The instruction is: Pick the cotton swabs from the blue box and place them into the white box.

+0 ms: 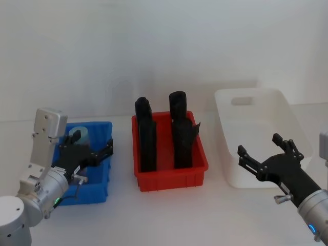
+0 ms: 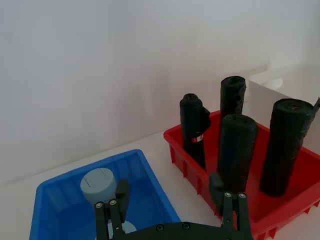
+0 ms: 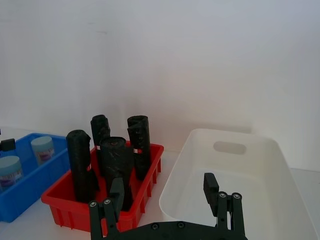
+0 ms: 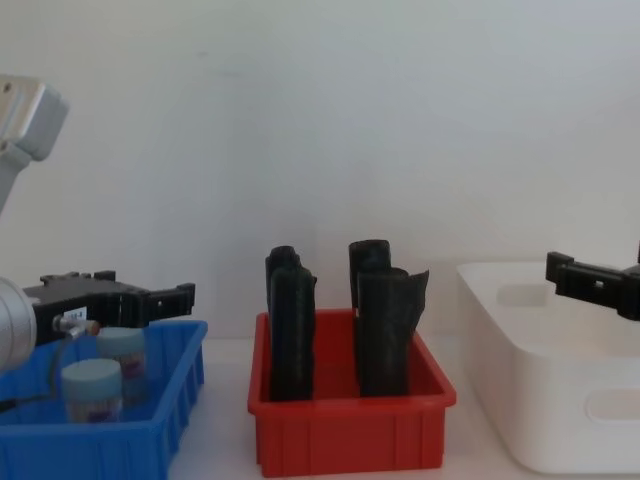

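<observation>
Left gripper [image 1: 92,144] is spread wide open with nothing in it, hovering over the blue box [image 1: 97,190] on the left, just above the cotton swabs [image 4: 92,392], two jars standing inside that box. Right gripper [image 1: 260,145] is open and empty too, above the near-left edge of the white box [image 1: 289,115] on the right. The red tray [image 1: 171,178] of black rolls [image 1: 148,141] sits between the two boxes.

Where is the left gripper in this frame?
In the head view, the left gripper, open, hovers over the blue box on the robot's left, close to a cotton swab jar, with the red tray to its right.
</observation>
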### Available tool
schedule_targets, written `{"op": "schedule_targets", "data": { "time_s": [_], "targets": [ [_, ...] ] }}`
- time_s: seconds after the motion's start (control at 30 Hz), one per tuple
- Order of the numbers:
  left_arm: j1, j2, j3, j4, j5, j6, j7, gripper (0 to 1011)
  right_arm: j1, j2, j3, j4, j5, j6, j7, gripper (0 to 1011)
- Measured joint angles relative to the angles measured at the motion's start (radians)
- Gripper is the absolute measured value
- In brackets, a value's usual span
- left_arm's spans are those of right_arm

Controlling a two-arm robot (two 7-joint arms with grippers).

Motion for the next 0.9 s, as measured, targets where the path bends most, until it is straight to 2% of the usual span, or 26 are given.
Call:
{"op": "schedule_targets", "data": {
  "time_s": [0.9],
  "targets": [
    [-0.081, -0.003, -0.045, 0.230, -0.003, 0.046, -0.061, 1004, 0.000, 0.000, 0.000, 0.000, 0.000, 0.000, 0.000, 1002]
  ]
}}
